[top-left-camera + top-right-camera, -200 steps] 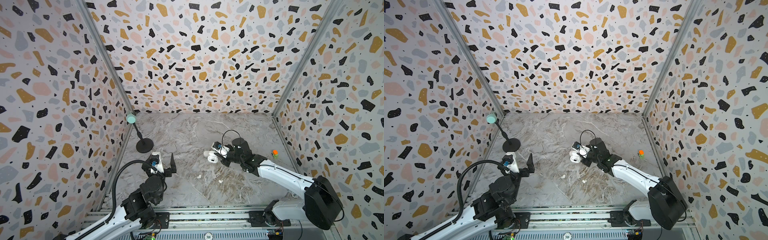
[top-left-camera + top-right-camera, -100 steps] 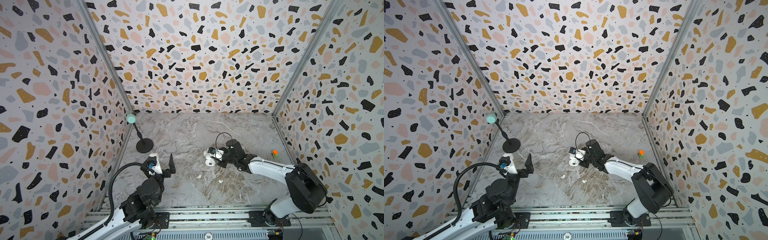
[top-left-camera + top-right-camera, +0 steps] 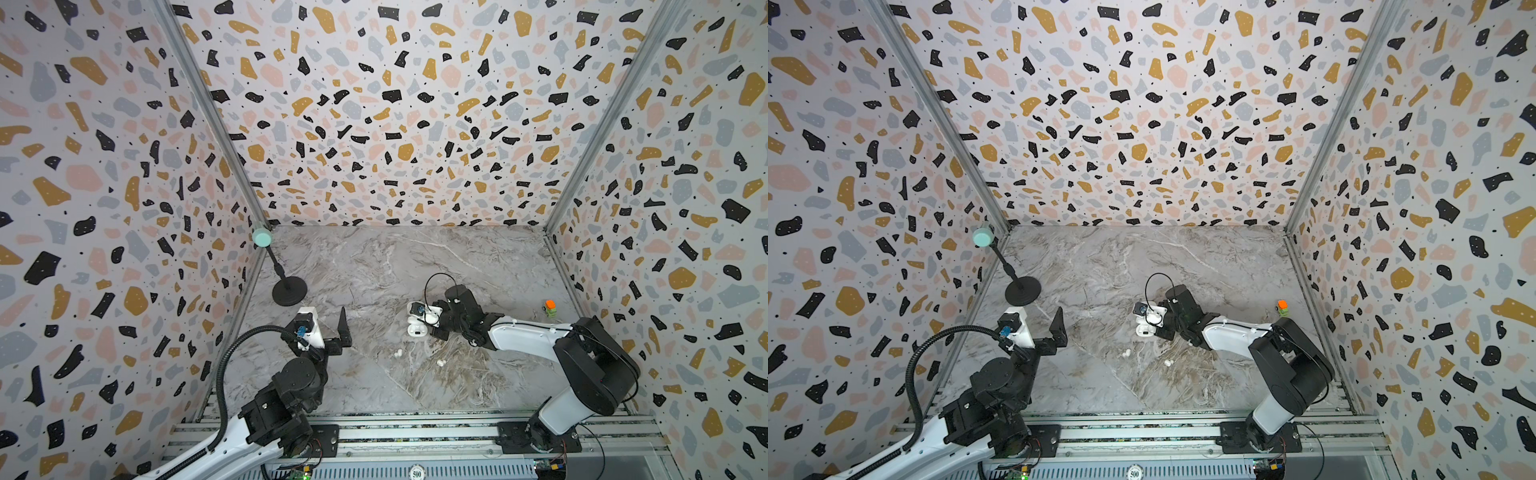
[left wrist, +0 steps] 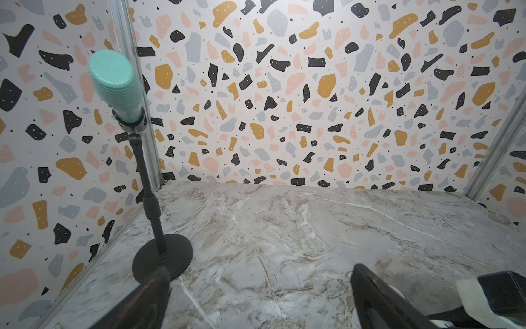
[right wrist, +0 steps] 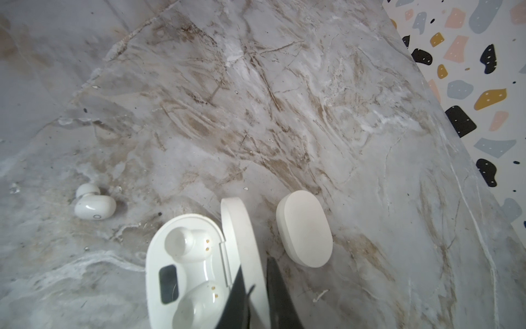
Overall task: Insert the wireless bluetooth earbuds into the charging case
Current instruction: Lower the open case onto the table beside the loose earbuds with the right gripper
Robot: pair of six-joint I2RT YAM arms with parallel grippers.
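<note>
right end effector is clenched on the raised lid of the open charging case, one finger on each side of the lid edge. left end effector is released, jaws wide, holding nothing, on the left of the table near the microphone stand. in a top view the case sits a little right of centre, with two earbuds loose on the table on its near side, one closer to the case and one further right; neither touches the case. my reading: the right arm is steadying the case with the lid up, so the job now is to hold the pinch firm and level without dragging the base or letting the lid fold. the free left arm would then fetch an earbud, grip it by the rounded head, and bring it stem-first over a well. only the right wrist view shows both wells empty with their gold contacts bare. it also shows a second case, lid shut, just beside the open one, which i cannot separate from the arm in the top views. it frames only one earbud. the left wrist view shows a white case partly hidden behind the right-hand finger and no earbuds, so that arm has nothing lined up.
</note>
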